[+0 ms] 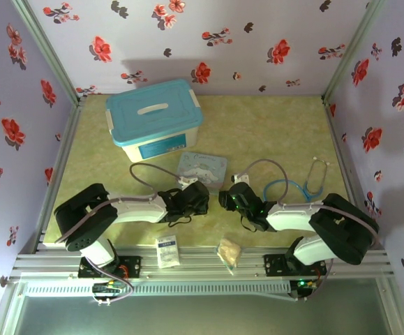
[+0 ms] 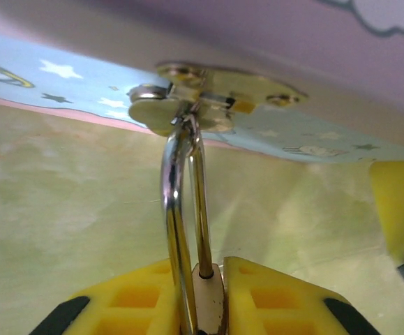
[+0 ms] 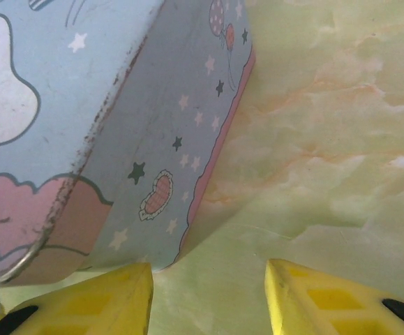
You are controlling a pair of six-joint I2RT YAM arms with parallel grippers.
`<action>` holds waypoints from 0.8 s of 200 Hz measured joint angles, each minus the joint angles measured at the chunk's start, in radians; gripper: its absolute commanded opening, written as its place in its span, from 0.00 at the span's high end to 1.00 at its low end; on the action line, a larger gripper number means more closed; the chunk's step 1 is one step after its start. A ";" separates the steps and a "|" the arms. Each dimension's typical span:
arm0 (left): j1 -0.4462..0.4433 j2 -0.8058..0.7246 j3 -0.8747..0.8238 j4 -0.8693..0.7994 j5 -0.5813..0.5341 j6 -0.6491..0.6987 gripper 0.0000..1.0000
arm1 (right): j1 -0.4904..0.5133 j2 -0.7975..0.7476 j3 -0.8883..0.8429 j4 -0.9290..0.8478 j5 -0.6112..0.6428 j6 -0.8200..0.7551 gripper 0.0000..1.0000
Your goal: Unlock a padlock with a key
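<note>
Green marbled mat [image 1: 278, 132] is covering the table, smooth, pale veins running through it. Rectangular plastic box [image 1: 156, 118], white walls, teal lid with a moulded handle, is sitting just behind the tin, to its left. The tin [image 1: 203, 167] itself is lying flat mid-table: pale blue lid, cartoon stars and clouds, pink strip along the bottom edge, rust-brown scuffing along its rounded rim in the right wrist view. Blue-tubed stethoscope [image 1: 301, 187] is curling well to the right of the tin. White flat packet [image 1: 167, 250] and a beige crinkled wrapped lump [image 1: 229, 251] are lying well in front of the tin, at the near edge.

Left gripper [image 2: 203, 269] is sitting just in front of the tin, its yellow waffle-ribbed pads [image 2: 139, 303] clamping the padlock [image 2: 208, 300] by its brass body. The shackle is thin polished silver wire, and it is threading through the tin's brass hasp [image 2: 215, 91]. The padlock's long axis is running straight from the pads to the hasp, with the shackle end pointing at the tin and the body end toward the gripper. I can't tell where the keyhole is facing.

Right gripper [image 3: 208, 279] is hovering at the tin's front right side, jaws standing apart, only bare mat between them.
</note>
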State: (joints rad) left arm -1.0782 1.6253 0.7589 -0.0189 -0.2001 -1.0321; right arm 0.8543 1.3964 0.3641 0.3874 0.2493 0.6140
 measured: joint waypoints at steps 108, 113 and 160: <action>-0.028 0.082 0.190 -0.335 -0.105 0.119 0.80 | 0.000 0.000 0.000 0.000 0.010 0.000 0.56; -0.034 0.092 0.204 -0.352 -0.116 0.122 0.79 | 0.000 0.000 0.000 0.000 0.010 0.000 0.56; -0.066 0.144 0.261 -0.431 -0.180 0.131 0.75 | 0.000 0.000 0.000 -0.001 0.010 0.001 0.58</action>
State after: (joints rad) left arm -1.1446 1.7695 1.0203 -0.4503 -0.3801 -0.9012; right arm 0.8543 1.3964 0.3641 0.3862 0.2596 0.6147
